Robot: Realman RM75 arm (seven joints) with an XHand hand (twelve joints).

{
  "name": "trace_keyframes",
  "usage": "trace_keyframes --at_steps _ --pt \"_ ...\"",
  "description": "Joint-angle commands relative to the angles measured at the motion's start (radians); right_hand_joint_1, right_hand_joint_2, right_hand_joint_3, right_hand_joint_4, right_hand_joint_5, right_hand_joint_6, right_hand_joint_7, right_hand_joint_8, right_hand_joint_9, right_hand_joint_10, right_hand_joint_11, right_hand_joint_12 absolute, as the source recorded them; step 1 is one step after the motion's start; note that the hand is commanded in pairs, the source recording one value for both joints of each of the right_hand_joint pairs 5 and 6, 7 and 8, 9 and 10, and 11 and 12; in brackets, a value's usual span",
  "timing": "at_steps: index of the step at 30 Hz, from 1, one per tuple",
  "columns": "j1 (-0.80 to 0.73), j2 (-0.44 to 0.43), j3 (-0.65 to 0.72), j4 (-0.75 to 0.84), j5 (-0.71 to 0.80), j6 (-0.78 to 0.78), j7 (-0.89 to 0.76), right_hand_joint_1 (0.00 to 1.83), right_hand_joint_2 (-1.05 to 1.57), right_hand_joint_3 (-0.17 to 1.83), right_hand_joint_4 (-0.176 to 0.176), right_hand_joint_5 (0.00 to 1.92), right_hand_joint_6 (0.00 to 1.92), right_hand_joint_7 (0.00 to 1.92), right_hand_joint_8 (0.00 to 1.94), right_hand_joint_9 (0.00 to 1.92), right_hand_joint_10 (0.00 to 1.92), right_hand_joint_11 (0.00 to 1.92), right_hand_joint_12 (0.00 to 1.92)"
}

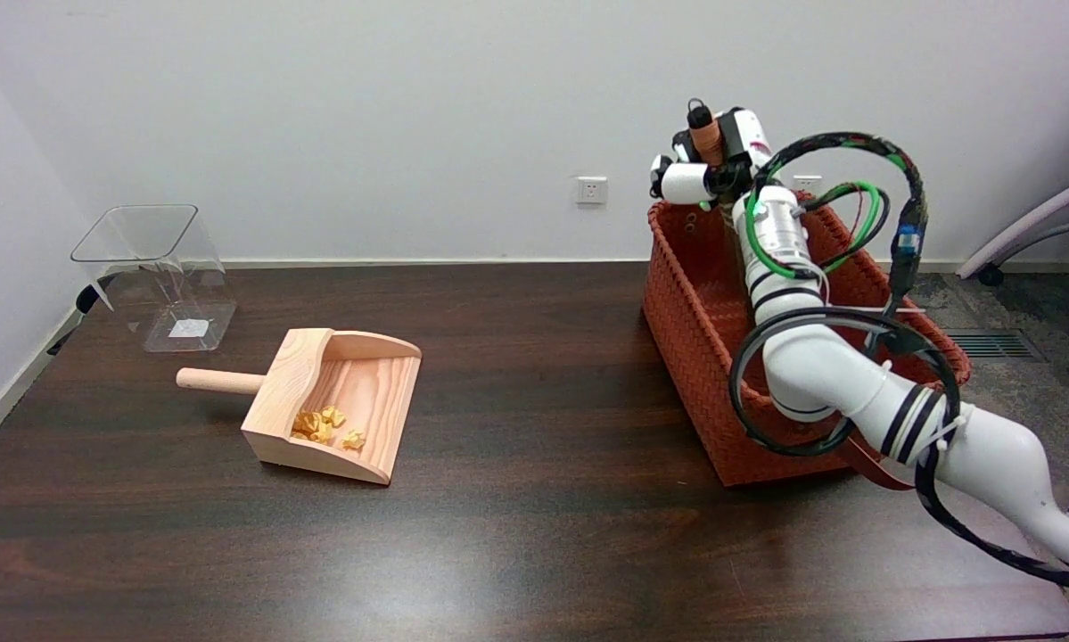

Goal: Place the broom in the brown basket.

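My fingers (687, 181) are wrapped around the top of one broom handle (703, 134), a brown wooden stub with a black cap that pokes up out of my grip. My right hand (711, 160) holds it above the far end of the single brown woven basket (690, 303), a deep rectangular one that stands on the right side of the dark wooden tabletop (534, 499). The rest of the broom drops down behind my forearm into the basket, and I cannot tell whether its head touches the basket floor. My one white arm (855, 383) reaches across the basket from the lower right, with black and green cables looping around it.

Well apart, on the left half of the tabletop, lies one pale wooden dustpan (338, 401) with a round peg handle pointing left. A few crumpled yellow paper scraps (324, 425) sit inside it; they are too small to count exactly. Beyond the dustpan, near the far left corner, stands one clear plastic bin (155, 272), upright. On the white wall behind are two white sockets (591, 190).
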Motion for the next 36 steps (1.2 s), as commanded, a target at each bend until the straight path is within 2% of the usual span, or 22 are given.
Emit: trace_keyframes --at_steps 1,6,18,20,21,23,25,26,27,28,29,30,32,34,35,36 --pt "-0.041 -0.054 -0.041 0.123 -0.127 -0.020 0.251 1.33 0.49 1.27 0.000 1.92 1.92 1.92 1.92 1.92 1.92 1.92 1.92" --pt "-0.037 -0.077 -0.046 0.172 -0.138 -0.022 0.286 1.33 0.49 1.27 0.000 1.92 1.92 1.92 1.92 1.92 1.92 1.92 1.92" --pt "-0.048 -0.086 -0.046 0.179 -0.134 -0.022 0.286 1.33 0.44 1.32 0.000 1.92 1.92 1.92 1.92 1.92 1.92 1.92 1.92" --pt "-0.051 -0.086 -0.046 0.179 -0.134 -0.022 0.286 1.25 0.10 1.50 0.000 1.92 1.92 1.92 1.92 1.92 1.92 1.92 1.92" --pt "-0.051 -0.086 -0.046 0.177 -0.134 -0.022 0.286 1.20 0.01 1.48 0.000 1.92 1.92 1.92 1.92 1.92 1.92 1.92 1.92" --pt "-0.051 -0.086 -0.046 0.170 -0.137 -0.022 0.286 1.11 0.29 1.14 0.000 1.92 1.92 1.92 1.92 1.92 1.92 1.92 1.92" --pt "-0.049 -0.086 -0.046 0.164 -0.137 -0.016 0.286 1.04 0.61 0.92 0.000 1.92 1.92 1.92 1.92 1.92 1.92 1.92 1.92" --pt "-0.048 -0.086 -0.046 0.160 -0.138 -0.012 0.286 1.00 0.78 0.81 0.000 1.87 1.87 1.92 1.92 1.87 1.87 1.87 1.87" --pt "-0.048 -0.086 -0.046 0.157 -0.138 -0.012 0.286 0.99 0.76 0.81 0.000 1.76 1.76 1.91 1.91 1.76 1.76 1.76 1.76" --pt "-0.048 -0.086 -0.046 0.153 -0.138 -0.011 0.286 1.01 0.61 0.91 0.000 1.63 1.63 1.86 1.86 1.63 1.63 1.63 1.63" --pt "-0.047 -0.086 -0.046 0.149 -0.138 -0.008 0.286 1.02 0.41 1.09 0.000 1.51 1.51 1.77 1.77 1.51 1.51 1.51 1.51" --pt "-0.047 -0.087 -0.046 0.148 -0.138 -0.008 0.286 1.05 0.11 1.40 0.000 1.32 1.32 1.63 1.63 1.32 1.32 1.32 1.32" --pt "-0.047 -0.088 -0.046 0.144 -0.138 -0.002 0.286 1.09 -0.17 1.67 0.000 1.14 1.14 1.47 1.47 1.14 1.14 1.14 1.14" --pt "-0.047 -0.091 -0.046 0.144 -0.140 0.000 0.286 1.12 -0.46 1.82 0.000 0.92 0.92 1.23 1.23 0.92 0.92 0.92 0.92" --pt "-0.047 -0.092 -0.046 0.144 -0.143 0.002 0.286 1.12 -0.52 1.80 0.000 0.84 0.84 1.15 1.15 0.84 0.84 0.84 0.84" --pt "-0.047 -0.094 -0.046 0.144 -0.149 0.005 0.286 1.18 -0.57 1.68 0.000 0.68 0.68 1.04 1.04 0.68 0.68 0.68 0.68"
